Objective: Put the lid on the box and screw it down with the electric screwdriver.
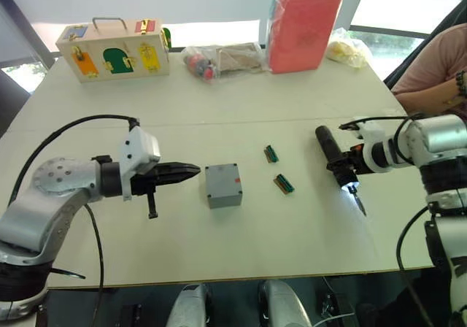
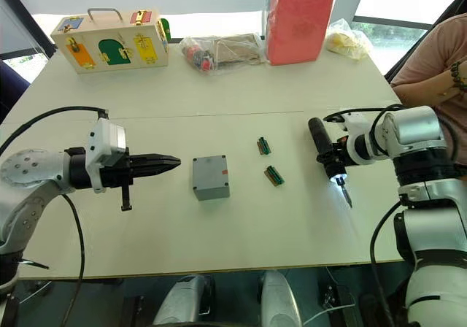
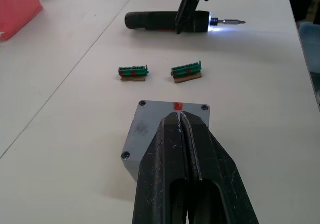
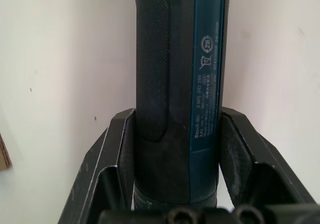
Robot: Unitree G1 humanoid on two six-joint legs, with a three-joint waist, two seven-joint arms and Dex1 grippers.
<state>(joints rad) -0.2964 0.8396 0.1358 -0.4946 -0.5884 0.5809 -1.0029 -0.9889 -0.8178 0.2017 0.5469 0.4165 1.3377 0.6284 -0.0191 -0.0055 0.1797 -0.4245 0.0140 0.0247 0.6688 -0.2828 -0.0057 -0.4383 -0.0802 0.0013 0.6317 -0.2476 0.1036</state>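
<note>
grey box point(image 1: 223, 185): 1 | electric screwdriver point(image 1: 337, 159): 1 | green connector strips point(image 1: 271, 152) point(image 1: 284, 185): 2 | bagged items: maybe 3

The table point(image 1: 292, 115) is a matt, off-white board, smooth all over. The box point(image 1: 223, 185) looks like dull grey plastic, its lid point(image 3: 165, 116) faintly smudged with 1 red mark at an edge. The electric screwdriver point(image 3: 167, 22) has a black rubbery grip, finely textured, a satin blue panel, and a bare metal bit. The 2 fingers point(image 3: 160, 169) of the left gripper point(image 1: 191, 171) are scuffed black plastic. The wooden box point(image 1: 117, 52) is pale, painted wood.
</note>
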